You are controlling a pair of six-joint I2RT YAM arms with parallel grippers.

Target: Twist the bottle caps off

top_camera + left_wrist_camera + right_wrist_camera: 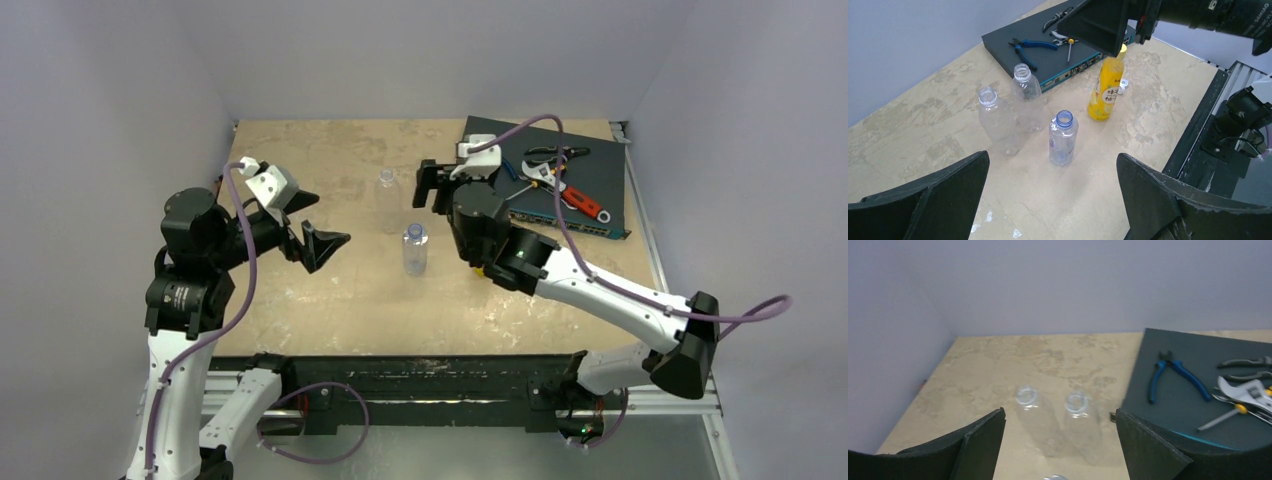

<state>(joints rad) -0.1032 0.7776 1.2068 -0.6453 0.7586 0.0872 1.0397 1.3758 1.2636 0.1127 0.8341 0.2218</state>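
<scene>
Three clear bottles stand upright with open mouths; the nearest has a blue neck ring. To the right of them stands the orange-yellow bottle, its yellow cap on top. A small white cap lies on the table beside it. My left gripper is open and empty, left of the bottles. My right gripper is open, high up near the back clear bottles with nothing between its fingers; one finger partly covers the yellow cap. Two open bottle mouths show below it.
A dark flat box sits at the back right, carrying blue pliers, a wrench and other hand tools. Grey walls close in the table at the back and sides. The black table rail runs along the near edge.
</scene>
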